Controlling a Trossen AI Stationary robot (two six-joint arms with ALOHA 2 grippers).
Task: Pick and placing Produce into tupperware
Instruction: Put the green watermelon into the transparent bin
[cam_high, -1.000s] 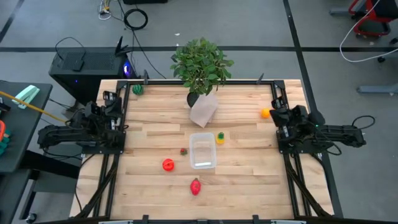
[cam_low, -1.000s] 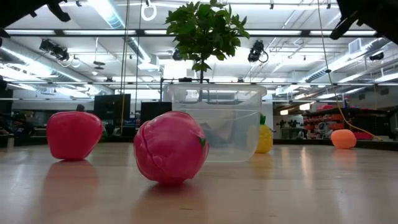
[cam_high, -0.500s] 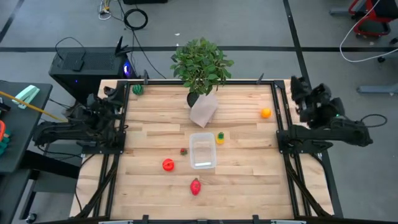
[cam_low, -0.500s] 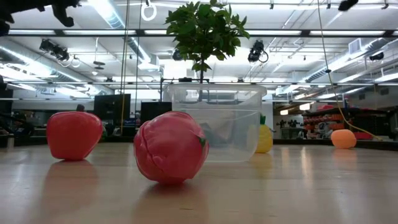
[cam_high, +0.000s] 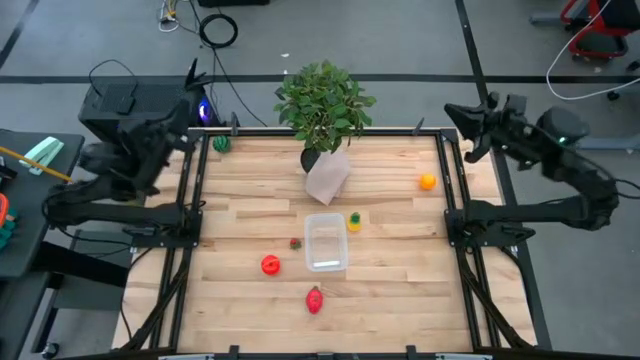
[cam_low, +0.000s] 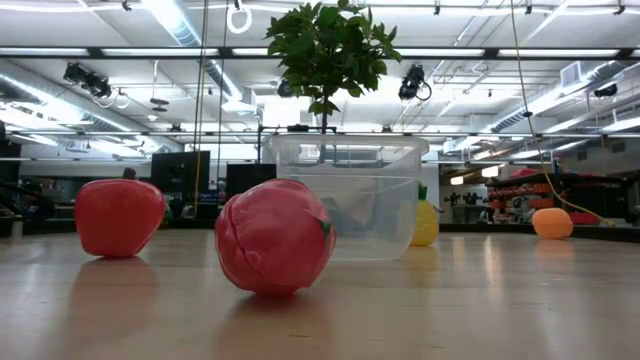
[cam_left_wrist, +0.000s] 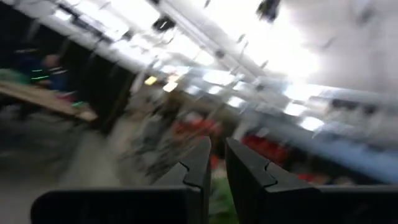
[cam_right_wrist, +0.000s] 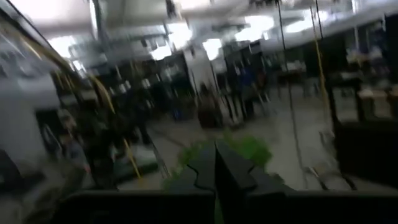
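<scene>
High view: both arms are raised off the table's far corners, left gripper (cam_high: 190, 137) slightly parted, right gripper (cam_high: 455, 112) closed, both empty.

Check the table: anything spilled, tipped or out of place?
Mostly fine. The tupperware sits upright and empty mid-table, produce loose around it. Only oddity: the potted plant at the far edge, its pale wrapped pot appearing tilted toward the tub. The striped green piece sits off in the far left corner.

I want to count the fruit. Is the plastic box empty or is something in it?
Empty. From above, the clear tub shows only bare bottom, and the toy fruits lie outside it on the table, like the yellow one beside it.
</scene>
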